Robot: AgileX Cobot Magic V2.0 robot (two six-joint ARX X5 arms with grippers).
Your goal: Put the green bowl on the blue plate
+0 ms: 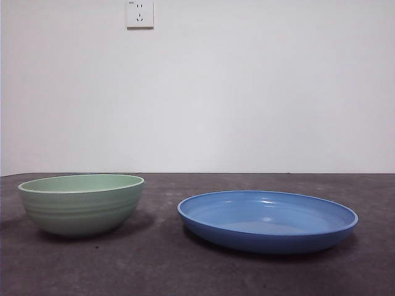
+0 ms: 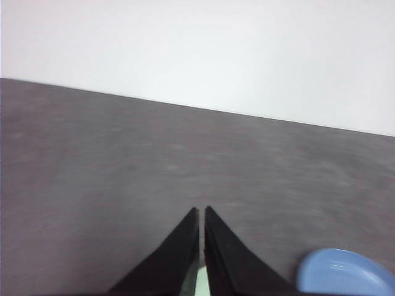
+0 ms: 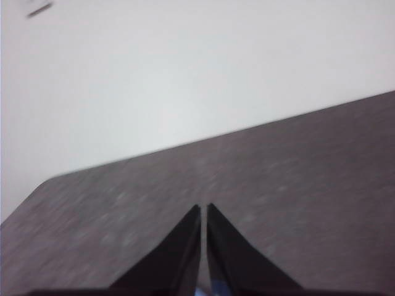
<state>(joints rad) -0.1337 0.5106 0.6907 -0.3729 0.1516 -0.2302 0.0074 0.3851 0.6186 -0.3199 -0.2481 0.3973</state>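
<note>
Not much of the arms to go on from my seat. In the front view neither one shows at all, so I only have the wrist cams for them. The left gripper (image 2: 202, 213) has its two black jaws pinched together with just a hairline slit between them, clenched on nothing. Down at the base of that slit there's a pale greenish sliver, too small for me to say what it is. The right gripper (image 3: 203, 209) looks the same: jaws pressed together, nothing held, and that picture is pretty blurry, with a tiny blue fleck at the base of the jaws that I can't identify.

The left wrist cam catches only a cut-off piece of the blue plate (image 2: 345, 274) at the frame's corner, close beside the jaws. It doesn't clearly show the bowl. The right wrist cam shows just dark table (image 3: 296, 185) and white wall.

The front view is the only one with both task things whole. The green bowl (image 1: 81, 203) sits upright on the table (image 1: 154, 265), on the left of that view, and the blue plate (image 1: 267, 220) lies flat on the right. They're near each other but apart, with bare tabletop between them. There's a wall outlet (image 1: 140, 13) high on the wall (image 1: 259, 86) behind them.
</note>
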